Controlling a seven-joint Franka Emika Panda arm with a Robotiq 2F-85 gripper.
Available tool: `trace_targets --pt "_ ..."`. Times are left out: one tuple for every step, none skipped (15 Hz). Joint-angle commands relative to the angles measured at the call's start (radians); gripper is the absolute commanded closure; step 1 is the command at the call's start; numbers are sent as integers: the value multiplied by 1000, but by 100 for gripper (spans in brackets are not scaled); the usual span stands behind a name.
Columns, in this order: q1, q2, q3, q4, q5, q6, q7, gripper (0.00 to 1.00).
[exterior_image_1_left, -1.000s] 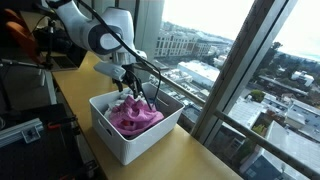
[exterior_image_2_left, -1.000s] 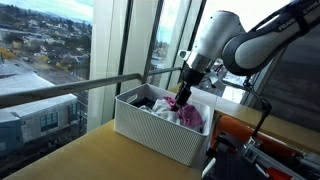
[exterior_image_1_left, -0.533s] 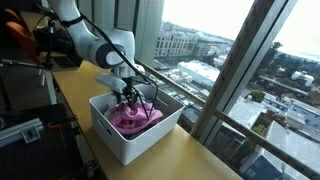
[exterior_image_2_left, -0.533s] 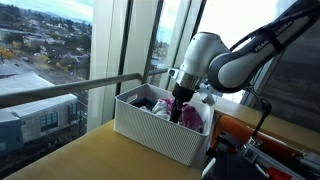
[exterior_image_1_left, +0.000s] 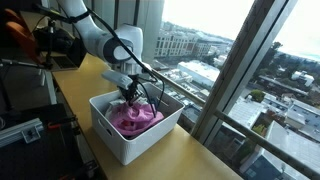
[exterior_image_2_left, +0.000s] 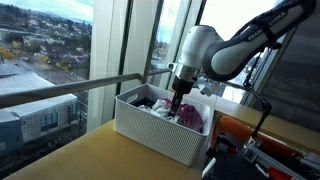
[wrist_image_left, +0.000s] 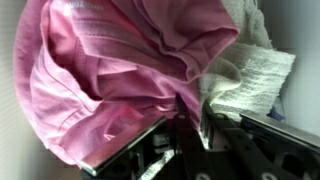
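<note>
Occlusion: the fingertips of the tool are buried in fabric in the wrist view, so only dark metal shows along the bottom edge. That view is blurred and cuts off everything beyond the bin.
Tool in outer views: in both exterior views the tool points straight down into the bin, its tips too small to make out.
Tool state: narrow, closed on a gathered fold of the pink crumpled cloth, whose creases run together at the fingers.
Place of cloth: the pink crumpled cloth lies heaped inside the white ribbed plastic bin, rising to a peak under the tool.
Neighbours: a white terry towel touches the cloth just beside the fingers. A dark garment lies in the bin's far end, half hidden by the wall.
Support: the bin stands on the wooden table, close to the slanted window frame.
Obstruction: the bin's walls hide the lower part of the heap in both exterior views.
Look of cloth: soft, thin, bright pink, with a stitched hem curving across the wrist view.
</note>
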Motion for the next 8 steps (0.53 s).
trace_targets --pt "-27 -156 17 -25 53 -111 -47 100" --pt "-30 -202 18 -27 69 -146 -60 98" --pt "-31 -244 17 -19 85 -185 -70 98" --pt "-28 -283 11 -13 89 -208 -72 98" --pt "-27 -325 8 -4 97 -237 -78 98" --pt "-24 -368 7 6 105 -264 -80 98" --pt "-19 -411 7 15 119 -292 -91 98" --pt "-10 -453 8 25 131 -317 -99 98"
